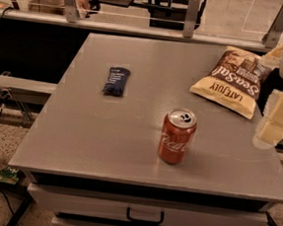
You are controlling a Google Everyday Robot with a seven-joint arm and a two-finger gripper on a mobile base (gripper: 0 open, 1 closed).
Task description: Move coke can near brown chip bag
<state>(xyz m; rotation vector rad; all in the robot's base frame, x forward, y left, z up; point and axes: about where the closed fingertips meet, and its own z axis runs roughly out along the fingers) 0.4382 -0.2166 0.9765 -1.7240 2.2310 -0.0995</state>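
The coke can [177, 136] stands upright on the grey table [105, 131], right of centre and toward the front edge. The brown chip bag [234, 79] lies flat at the table's back right, its print facing up. My gripper [275, 122] hangs at the right edge of the view, over the table's right edge. It is right of the can, in front of the bag, and touches neither. Its cream-coloured blocks and part of its white body show.
A small dark blue packet [116, 80] lies at the table's left middle. A drawer with a dark handle [145, 217] sits under the front edge. A glass barrier with metal posts [192, 10] runs behind the table.
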